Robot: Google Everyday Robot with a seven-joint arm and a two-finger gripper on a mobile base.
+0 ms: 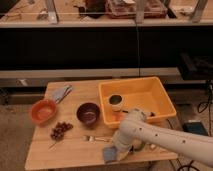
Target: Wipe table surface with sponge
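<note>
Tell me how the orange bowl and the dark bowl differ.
The orange bowl is bright and looks slightly wider; the dark bowl is deep maroon. The orange bowl sits far from the yellow tub; the dark bowl sits beside it, nearer the gripper, which is down at the sponge by the front edge. Both are round, upright, on the table surface.

The arm (pixel 155 139), cut off at right, hides most of the gripper (pixel 120 149) over the half-covered sponge (pixel 109 154) at the front edge of the counter (pixel 70 152).
</note>
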